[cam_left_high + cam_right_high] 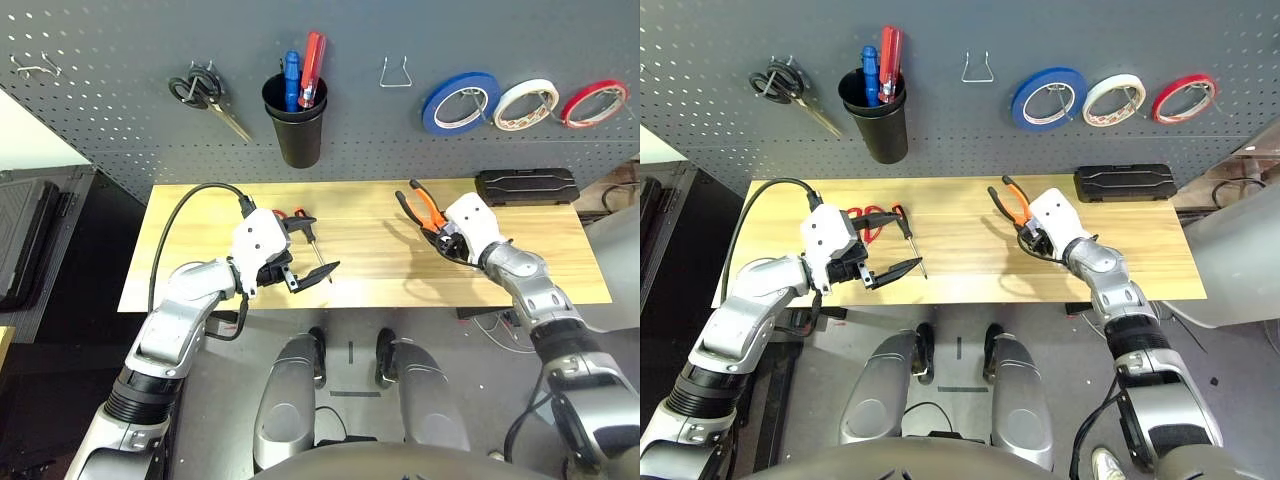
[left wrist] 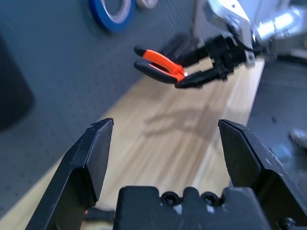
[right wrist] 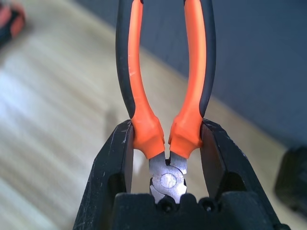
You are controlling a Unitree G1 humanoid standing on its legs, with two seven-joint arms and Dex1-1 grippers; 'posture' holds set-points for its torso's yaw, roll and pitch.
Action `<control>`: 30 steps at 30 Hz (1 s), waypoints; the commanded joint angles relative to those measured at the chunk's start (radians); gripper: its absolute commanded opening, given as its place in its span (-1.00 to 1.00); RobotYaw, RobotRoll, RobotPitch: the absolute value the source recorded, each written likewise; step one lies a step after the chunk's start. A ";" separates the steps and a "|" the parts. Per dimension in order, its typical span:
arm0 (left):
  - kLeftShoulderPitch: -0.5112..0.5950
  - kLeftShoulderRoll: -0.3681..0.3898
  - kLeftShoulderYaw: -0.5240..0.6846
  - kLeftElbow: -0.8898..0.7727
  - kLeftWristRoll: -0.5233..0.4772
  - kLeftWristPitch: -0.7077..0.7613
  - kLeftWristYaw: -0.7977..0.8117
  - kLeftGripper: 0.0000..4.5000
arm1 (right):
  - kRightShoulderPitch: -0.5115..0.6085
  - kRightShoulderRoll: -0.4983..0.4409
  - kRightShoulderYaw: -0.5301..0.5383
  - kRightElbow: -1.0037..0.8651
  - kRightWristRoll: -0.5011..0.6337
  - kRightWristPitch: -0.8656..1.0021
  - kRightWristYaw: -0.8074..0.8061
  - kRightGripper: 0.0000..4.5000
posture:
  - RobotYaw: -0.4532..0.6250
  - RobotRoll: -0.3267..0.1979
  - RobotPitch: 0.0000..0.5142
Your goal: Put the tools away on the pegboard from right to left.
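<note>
The pliers (image 3: 165, 96) had two long handles, orange on the inner side and black on the outer side, and a small grey metal head with a round pivot. The right gripper (image 3: 167, 143) was closed on them: its two black fingers pressed the handles from both sides just above the pivot, and the head sat down between the fingers. The pliers were lifted above the wooden table (image 1: 380, 285), in front of the pegboard (image 1: 120, 110) and below the empty wire hook (image 1: 396, 74) on it. Their long axis ran from the gripper up and toward the pegboard, the handle ends pointing to the board and slightly to the robot's left, the head pointing back to the wrist. The right forearm reached forward over the right part of the table, with the wrist turned inward.

The left gripper (image 1: 312, 275) was wide open and held nothing; it hovered over the left part of the table, pointing about level toward the robot's right. Just behind it, nearer the pegboard, the screwdriver (image 1: 313, 243) and the red-handled scissors (image 1: 868, 218) lay on the table. The whitish tape roll (image 1: 526, 104) hung on the pegboard, between a blue roll (image 1: 461, 102) and a red roll (image 1: 594, 103).
</note>
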 commanded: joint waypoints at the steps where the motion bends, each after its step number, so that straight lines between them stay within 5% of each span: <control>1: -0.002 -0.008 0.025 -0.046 -0.055 0.014 0.009 1.00 | 0.023 -0.005 -0.030 -0.104 0.048 -0.021 0.008 -0.07 | 0.17 0.25 -0.19; 13: -0.119 -0.037 0.102 -0.096 -0.216 0.091 0.067 1.00 | -0.065 0.020 -0.081 -0.326 0.207 -0.023 0.027 -0.07 | 0.13 0.25 -0.29; 30: -0.188 -0.029 0.119 -0.068 -0.248 0.106 0.078 1.00 | -0.316 0.150 -0.071 -0.357 0.214 0.030 -0.082 -0.07 | 0.09 0.25 -0.33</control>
